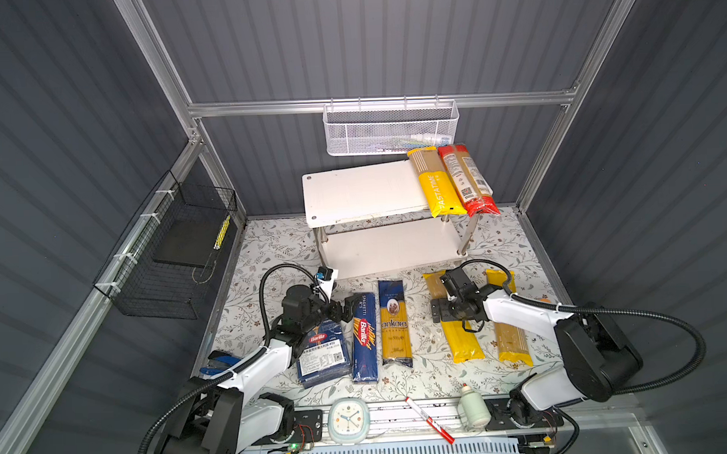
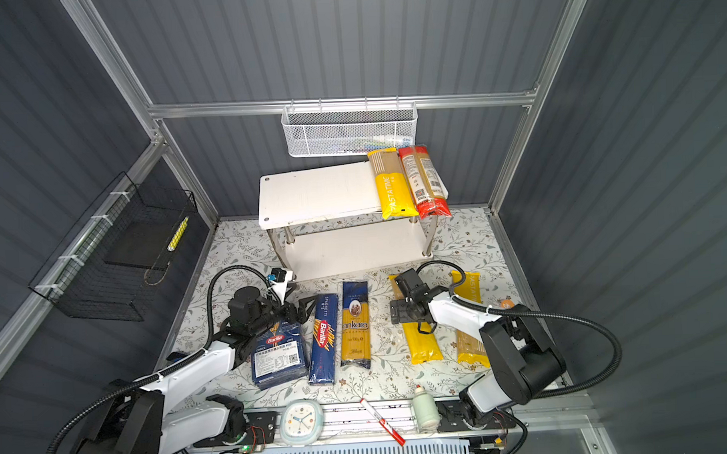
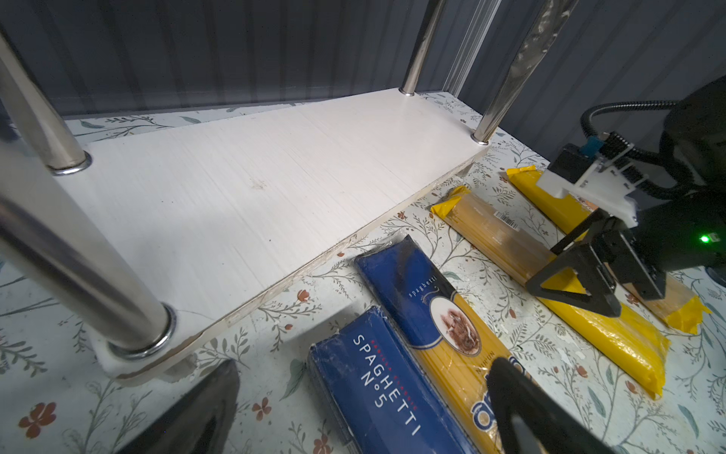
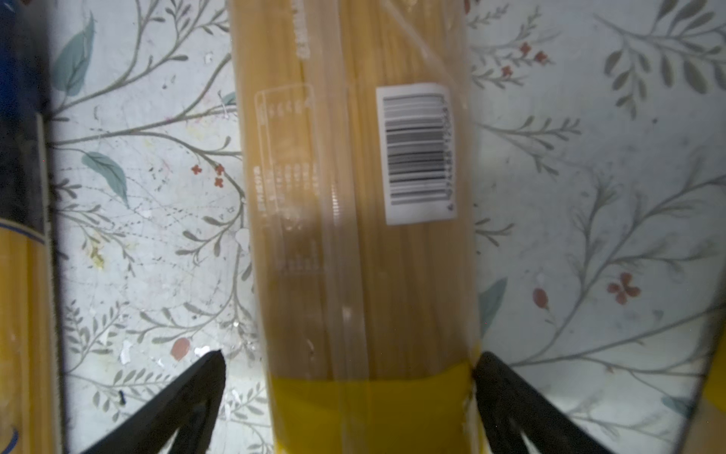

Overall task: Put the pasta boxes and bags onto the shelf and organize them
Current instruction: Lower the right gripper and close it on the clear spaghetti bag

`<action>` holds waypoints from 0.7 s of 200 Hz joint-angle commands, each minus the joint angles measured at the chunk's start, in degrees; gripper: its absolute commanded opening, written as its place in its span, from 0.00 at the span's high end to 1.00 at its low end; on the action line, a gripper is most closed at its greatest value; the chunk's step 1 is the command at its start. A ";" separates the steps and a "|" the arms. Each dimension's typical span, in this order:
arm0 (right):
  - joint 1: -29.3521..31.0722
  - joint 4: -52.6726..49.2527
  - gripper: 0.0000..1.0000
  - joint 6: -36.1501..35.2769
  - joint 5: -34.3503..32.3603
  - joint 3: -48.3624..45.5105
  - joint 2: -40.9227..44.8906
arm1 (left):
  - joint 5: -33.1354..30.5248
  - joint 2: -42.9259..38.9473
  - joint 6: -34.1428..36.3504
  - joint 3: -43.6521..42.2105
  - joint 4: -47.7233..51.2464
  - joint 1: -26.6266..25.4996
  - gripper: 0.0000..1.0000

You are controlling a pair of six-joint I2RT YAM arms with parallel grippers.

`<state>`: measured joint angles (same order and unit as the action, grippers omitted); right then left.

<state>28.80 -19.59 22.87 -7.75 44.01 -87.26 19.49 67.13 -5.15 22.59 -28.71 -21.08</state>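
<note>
Pastatime bag [image 4: 361, 196] lies flat on the surface [image 4: 157, 236] straight below the right tool [image 4: 349, 361], its long axis running from the tool's wrist side away toward the shelf [image 1: 352, 191], so the jaws stand across its width. That tool is spread wide and clamps nothing: one finger [image 4: 200, 385] stands off the bag's edge with bare surface between, its partner sits right at the opposite edge, where clear film meets the yellow band; whether that one touches I cannot tell. The right arm is plainly the nearer: it reaches forward from its base, forearm slanting inward, wrist bent so the tool points down. I judge the coming move to be a squeeze across the width, then a lift and a carry ahead of the tool, past the bag's far end, to the shelf, whose top board holds a yellow bag [image 1: 435, 184] and a red bag [image 1: 468, 182] at the end facing this tool. A second yellow bag [image 1: 511, 343] lies parallel on the tool's outer side. The left tool [image 3: 365, 365], also spread and empty, hovers low over the far end of the narrow box [image 3: 393, 412], aimed at the lower board [image 1: 395, 245], its arm stretched above the wide box [image 1: 322, 354].
</note>
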 commanded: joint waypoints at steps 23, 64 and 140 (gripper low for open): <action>0.01 -0.88 0.01 -0.82 -0.82 2.55 -3.61 | -0.16 -0.07 0.45 0.61 0.21 -0.10 0.01; 0.03 -1.58 0.01 0.45 -0.25 1.82 -4.50 | -0.17 0.21 0.40 0.96 0.49 -0.10 0.01; 0.03 -2.37 0.01 3.11 1.37 -1.19 -3.88 | -0.15 0.19 0.49 0.97 0.56 -0.10 0.01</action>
<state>28.71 -18.79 24.18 -9.02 44.69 -90.61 19.49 67.13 -5.15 22.59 -28.67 -21.08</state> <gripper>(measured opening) 0.989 0.993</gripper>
